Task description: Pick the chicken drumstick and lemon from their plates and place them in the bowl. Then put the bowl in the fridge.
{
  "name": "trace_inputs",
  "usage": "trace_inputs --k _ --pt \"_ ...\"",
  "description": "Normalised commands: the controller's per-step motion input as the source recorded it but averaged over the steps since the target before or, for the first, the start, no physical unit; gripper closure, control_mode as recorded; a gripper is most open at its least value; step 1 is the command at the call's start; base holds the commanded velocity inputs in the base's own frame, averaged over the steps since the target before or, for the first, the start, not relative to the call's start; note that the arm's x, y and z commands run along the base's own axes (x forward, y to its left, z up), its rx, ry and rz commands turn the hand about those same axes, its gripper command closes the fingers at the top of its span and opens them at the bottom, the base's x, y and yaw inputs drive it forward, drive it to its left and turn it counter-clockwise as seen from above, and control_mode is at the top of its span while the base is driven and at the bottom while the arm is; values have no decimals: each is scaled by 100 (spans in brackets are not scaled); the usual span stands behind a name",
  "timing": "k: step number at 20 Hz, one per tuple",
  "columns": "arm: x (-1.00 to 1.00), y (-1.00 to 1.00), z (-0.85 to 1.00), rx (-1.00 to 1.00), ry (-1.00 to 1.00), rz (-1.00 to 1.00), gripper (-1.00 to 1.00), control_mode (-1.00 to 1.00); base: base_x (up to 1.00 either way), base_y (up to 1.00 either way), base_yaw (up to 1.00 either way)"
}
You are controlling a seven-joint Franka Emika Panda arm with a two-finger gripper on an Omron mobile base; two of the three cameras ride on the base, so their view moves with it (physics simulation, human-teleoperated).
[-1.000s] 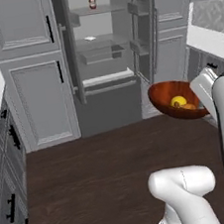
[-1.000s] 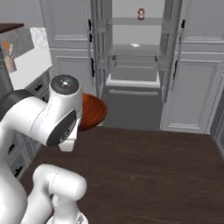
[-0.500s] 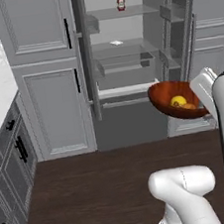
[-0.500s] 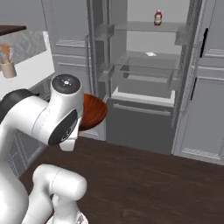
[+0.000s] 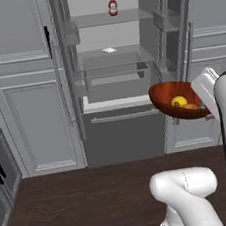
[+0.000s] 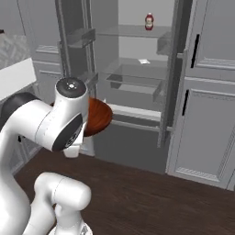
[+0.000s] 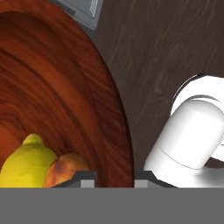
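The reddish-brown bowl hangs in the air in front of the open fridge, below its lowest glass shelf. In it lie the yellow lemon and the orange-brown chicken drumstick, side by side. My gripper is shut on the bowl's rim, on the side nearest me. The plates are out of view.
A red bottle stands on the fridge's top shelf and a small white item lies one shelf lower. Grey panelled cabinets flank the fridge. Dark wood floor stretches between me and it.
The whole picture has shifted: the base has moved and the fridge now stands closer and more central. The bowl keeps its place on the gripper.
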Motion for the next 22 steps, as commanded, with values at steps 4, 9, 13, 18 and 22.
trace_inputs --k 4,9,13,18,22 --pt "0 0 0 0 0 0 100 100 100 37 -25" --pt "0 0 0 0 0 0 100 100 92 18 -17" --pt "0 0 0 0 0 0 100 100 96 4 -3" --pt "0 0 0 0 0 0 100 100 80 1 -2" --pt "0 0 0 0 0 0 100 100 67 10 -4"
